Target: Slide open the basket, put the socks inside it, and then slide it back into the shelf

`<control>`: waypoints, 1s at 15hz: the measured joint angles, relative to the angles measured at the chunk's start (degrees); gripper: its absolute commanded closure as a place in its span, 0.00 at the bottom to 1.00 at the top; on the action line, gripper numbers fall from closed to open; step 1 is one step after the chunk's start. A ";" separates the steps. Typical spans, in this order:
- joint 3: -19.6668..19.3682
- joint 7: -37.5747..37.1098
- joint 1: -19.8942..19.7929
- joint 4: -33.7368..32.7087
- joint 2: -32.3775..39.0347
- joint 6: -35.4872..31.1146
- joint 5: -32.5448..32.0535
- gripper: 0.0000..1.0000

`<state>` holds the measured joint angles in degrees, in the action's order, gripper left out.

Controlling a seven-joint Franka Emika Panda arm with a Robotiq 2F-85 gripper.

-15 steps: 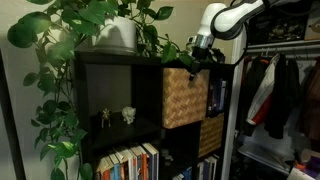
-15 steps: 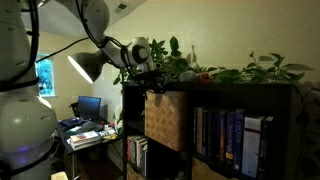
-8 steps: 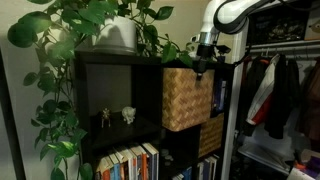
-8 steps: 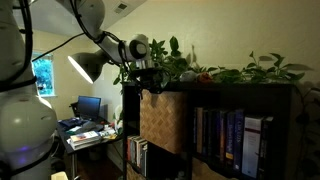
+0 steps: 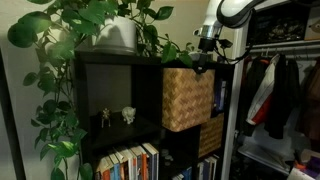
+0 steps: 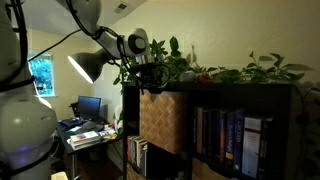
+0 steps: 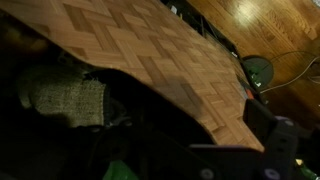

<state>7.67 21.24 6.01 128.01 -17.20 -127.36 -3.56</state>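
Cream wall [image 6: 235,35] upper right, bright window [image 6: 42,76] far left, white lamp shade [image 6: 88,66] beside it, monitor [image 6: 90,104] on cluttered desk [image 6: 88,133] lower left. Hanging clothes [image 5: 283,92] at right edge. Wood floor [image 7: 275,25] upper right, wrist view.

Woven straw basket [image 5: 186,97] with matt checkered weave, dark matt wooden shelf [image 5: 118,90], glossy wood floor [image 7: 275,30]

No writing, label or number can be read. The spines of the upright multicoloured books [image 6: 222,135] inside the tall black-brown wooden cube shelf [image 6: 230,92] are too small and dim to make out.
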 measured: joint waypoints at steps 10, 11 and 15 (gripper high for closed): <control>-3.28 -5.01 -2.23 -5.12 -2.83 -1.41 -3.58 0.00; -3.74 -5.46 -2.86 -5.66 -2.63 -2.56 -4.44 0.00; -5.24 -7.39 -5.34 -7.72 0.33 -9.71 -6.92 0.00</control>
<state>2.43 13.85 0.67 120.29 -16.87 -137.07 -10.49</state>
